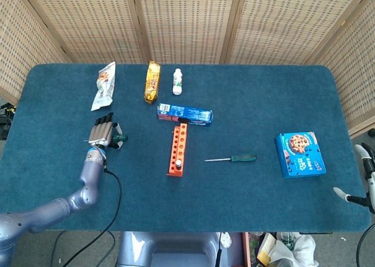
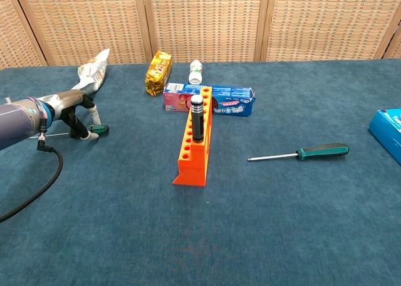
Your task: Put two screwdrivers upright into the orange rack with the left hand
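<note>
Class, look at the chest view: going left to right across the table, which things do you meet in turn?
Left hand → yellow snack bag → orange rack → green-handled screwdriver → blue cookie box.

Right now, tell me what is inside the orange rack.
One black-handled tool stands upright in a hole of the orange rack, toward its near end. The other holes look empty. Its shaft is hidden inside the rack, so its tip cannot be seen.
</note>
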{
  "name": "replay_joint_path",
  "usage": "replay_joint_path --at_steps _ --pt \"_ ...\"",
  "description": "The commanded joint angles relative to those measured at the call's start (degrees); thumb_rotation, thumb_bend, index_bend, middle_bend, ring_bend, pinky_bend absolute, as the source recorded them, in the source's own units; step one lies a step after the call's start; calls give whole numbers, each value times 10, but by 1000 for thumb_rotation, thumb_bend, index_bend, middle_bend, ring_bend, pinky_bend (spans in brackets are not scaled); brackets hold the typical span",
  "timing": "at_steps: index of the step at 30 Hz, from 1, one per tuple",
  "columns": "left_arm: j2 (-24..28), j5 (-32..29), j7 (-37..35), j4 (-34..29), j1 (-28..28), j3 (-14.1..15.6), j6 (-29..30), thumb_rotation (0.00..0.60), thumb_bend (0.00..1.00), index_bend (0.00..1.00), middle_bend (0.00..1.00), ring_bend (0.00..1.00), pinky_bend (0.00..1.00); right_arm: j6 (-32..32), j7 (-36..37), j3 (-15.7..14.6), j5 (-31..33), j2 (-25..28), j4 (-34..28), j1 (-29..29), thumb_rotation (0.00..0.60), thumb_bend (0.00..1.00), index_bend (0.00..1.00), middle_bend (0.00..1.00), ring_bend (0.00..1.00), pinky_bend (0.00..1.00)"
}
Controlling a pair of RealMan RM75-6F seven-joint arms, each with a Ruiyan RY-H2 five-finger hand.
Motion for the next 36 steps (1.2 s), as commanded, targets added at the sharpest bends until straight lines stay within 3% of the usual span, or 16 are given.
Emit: replay_joint_path --at_steps 1,10,17,22,28,36 --pt "3 2 -4 -4 2 -3 2 600 339 571 0 0 0 1 -1 0 0 0 -1 0 600 0 0 0 0 0" --pt "52 32 -44 -83 20 -28 28 600 364 584 0 0 0 3 1 0 -1 1 -3 -1 600 0 0 0 0 0" --pt "145 71 -102 -245 52 -67 68 600 377 597 0 0 0 5 0 0 -4 3 -7 -2 600 0 0 0 0 0" --pt "197 117 -143 -346 74 -78 82 600 380 597 0 0 0 6 -3 0 -4 3 -8 -2 600 0 0 0 0 0" --pt "212 176 -237 -418 89 -104 91 600 385 611 0 0 0 9 -9 0 -3 2 -12 -3 600 0 0 0 0 0" --pt "219 180 -333 -493 80 -137 63 600 386 613 0 0 0 9 -11 2 2 2 -12 -3 600 0 0 0 0 0"
